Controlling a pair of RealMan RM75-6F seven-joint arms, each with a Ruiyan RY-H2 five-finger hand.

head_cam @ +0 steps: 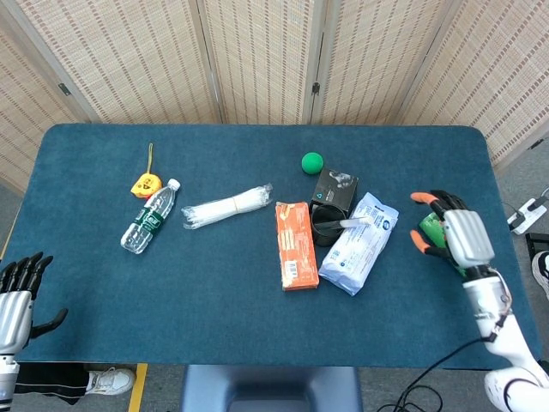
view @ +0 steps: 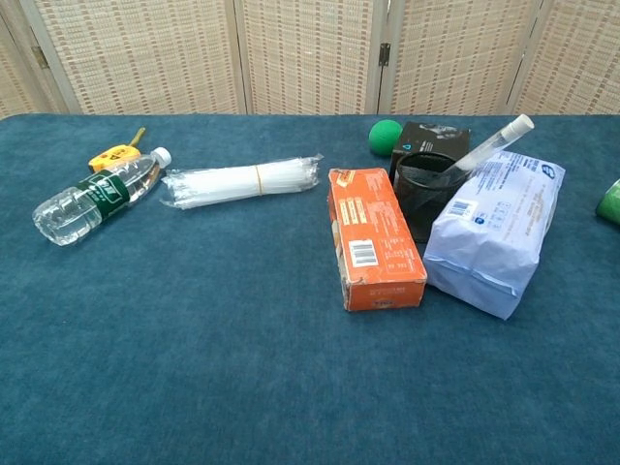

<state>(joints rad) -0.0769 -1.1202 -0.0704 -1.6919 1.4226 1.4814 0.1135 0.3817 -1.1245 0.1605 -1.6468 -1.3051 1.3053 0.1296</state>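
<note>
A clear tube with a white cap (head_cam: 356, 221) (view: 494, 140) leans in a black cup (head_cam: 324, 228) (view: 424, 189), its top resting toward the white-blue bag (head_cam: 356, 245) (view: 499, 228). My right hand (head_cam: 450, 233) is off to the right of the bag with fingers spread and nothing in it. It covers most of the green can (head_cam: 428, 227) (view: 611, 201). My left hand (head_cam: 17, 292) hangs at the table's front-left corner, fingers apart and holding nothing. Neither hand shows in the chest view.
An orange box (head_cam: 296, 245) (view: 375, 235) lies left of the cup. Behind the cup are a black box (head_cam: 336, 187) and a green ball (head_cam: 312, 161). A straw bundle (head_cam: 227, 206), water bottle (head_cam: 150, 216) and yellow tape measure (head_cam: 146, 183) lie at the left.
</note>
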